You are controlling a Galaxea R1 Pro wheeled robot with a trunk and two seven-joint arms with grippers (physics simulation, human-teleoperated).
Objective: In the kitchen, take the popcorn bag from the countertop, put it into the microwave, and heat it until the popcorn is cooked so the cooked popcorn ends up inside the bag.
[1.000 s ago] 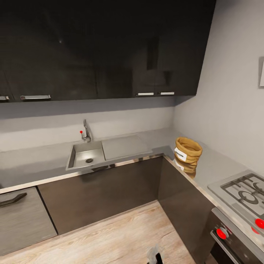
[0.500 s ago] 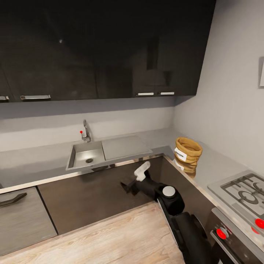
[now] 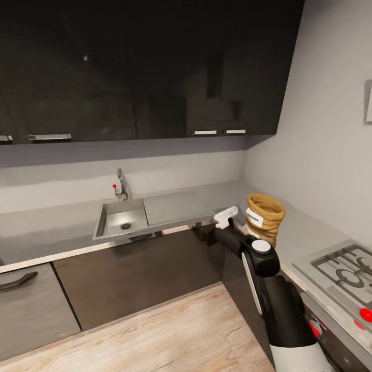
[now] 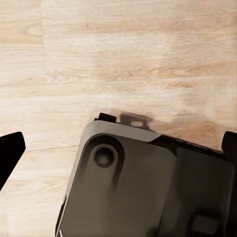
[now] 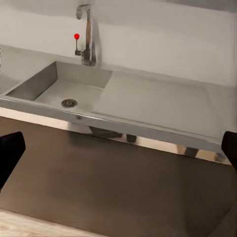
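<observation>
A grey-walled kitchen with glossy black cabinets (image 3: 155, 72) overhead and a light-grey countertop (image 3: 46, 227) running round an inner corner. A steel sink (image 3: 121, 218) with its tap (image 3: 120, 185) is set into the counter's long run, a drainer beside it. The popcorn bag (image 3: 264, 217) stands upright near the front edge of the counter's right-hand run, close to the corner, with a gas hob (image 3: 343, 268) further along that edge. The right gripper (image 3: 214, 227) is raised in front of the counter's edge, just beside the bag but not touching it — its fingers stand wide apart, empty, facing the sink. The left gripper (image 4: 118, 148) points down at the wooden floor (image 4: 118, 54), fingers likewise spread — a dark part of the robot's body (image 4: 148, 192) lies beneath.
</observation>
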